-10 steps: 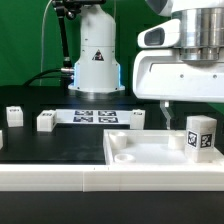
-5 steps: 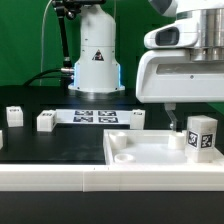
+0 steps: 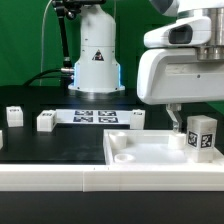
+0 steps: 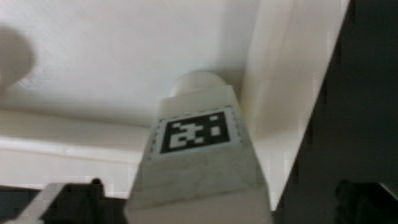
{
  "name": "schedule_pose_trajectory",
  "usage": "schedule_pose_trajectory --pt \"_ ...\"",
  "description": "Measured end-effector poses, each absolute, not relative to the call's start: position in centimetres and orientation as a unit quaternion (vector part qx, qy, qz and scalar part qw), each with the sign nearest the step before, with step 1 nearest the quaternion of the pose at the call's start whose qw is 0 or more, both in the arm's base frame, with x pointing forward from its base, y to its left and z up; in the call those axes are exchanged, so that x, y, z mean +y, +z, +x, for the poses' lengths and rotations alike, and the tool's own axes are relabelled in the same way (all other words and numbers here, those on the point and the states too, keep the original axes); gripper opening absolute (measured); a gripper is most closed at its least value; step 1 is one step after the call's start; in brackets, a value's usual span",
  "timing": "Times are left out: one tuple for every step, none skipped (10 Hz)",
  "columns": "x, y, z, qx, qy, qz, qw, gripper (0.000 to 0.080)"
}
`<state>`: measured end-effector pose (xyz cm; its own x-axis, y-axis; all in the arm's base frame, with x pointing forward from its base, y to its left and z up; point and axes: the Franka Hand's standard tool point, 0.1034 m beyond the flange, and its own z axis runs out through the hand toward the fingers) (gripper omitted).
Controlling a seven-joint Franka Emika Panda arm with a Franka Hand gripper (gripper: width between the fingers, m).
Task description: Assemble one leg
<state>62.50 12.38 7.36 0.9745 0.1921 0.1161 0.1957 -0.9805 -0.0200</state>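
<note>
One big white arm head fills the upper part of the exterior view's right, and below it only a single thin finger (image 3: 171,118) of the gripper (image 3: 176,122) can be seen, hanging down over the white tray-like top (image 3: 140,160). This top is the largest loose part; it lies on the black table (image 3: 55,145) at the exterior view's right, with a raised rim and a round socket in the near corner. On it, in the near corner toward the exterior view's right, the leg (image 3: 202,134) stands upright with its square tag facing the camera. The finger is just beside the leg, on the side of the exterior view's left, and I cannot tell if it touches it. In the wrist view the leg (image 4: 199,158) rises between two dark finger tips at the lower edge, and both tips stand away from its sides, so the jaws are apart and hold nothing. Behind, the marker board (image 3: 95,117) lies flat on the table. Three more small white blocks stand near it: one (image 3: 46,121) beside the board, one (image 3: 14,114) farther to the exterior view's left, and one (image 3: 136,119) at the board's other end.
</note>
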Motion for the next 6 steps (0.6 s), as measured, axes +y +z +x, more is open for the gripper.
schedule_pose_trajectory --pt "12.38 7.35 62.49 -0.096 -0.057 -0.994 0.016 0.0519" --pt "12.37 7.35 62.49 -0.096 -0.057 -0.994 0.016 0.0519" --pt "12.37 7.35 62.49 -0.096 -0.057 -0.994 0.016 0.0381" --pt "12.23 7.34 62.52 -0.096 -0.057 -0.994 0.015 0.0289" --pt "12.25 7.34 62.51 -0.092 -0.057 -0.994 0.016 0.0289" --pt "12.21 7.34 62.52 -0.084 -0.057 -0.995 0.016 0.0290"
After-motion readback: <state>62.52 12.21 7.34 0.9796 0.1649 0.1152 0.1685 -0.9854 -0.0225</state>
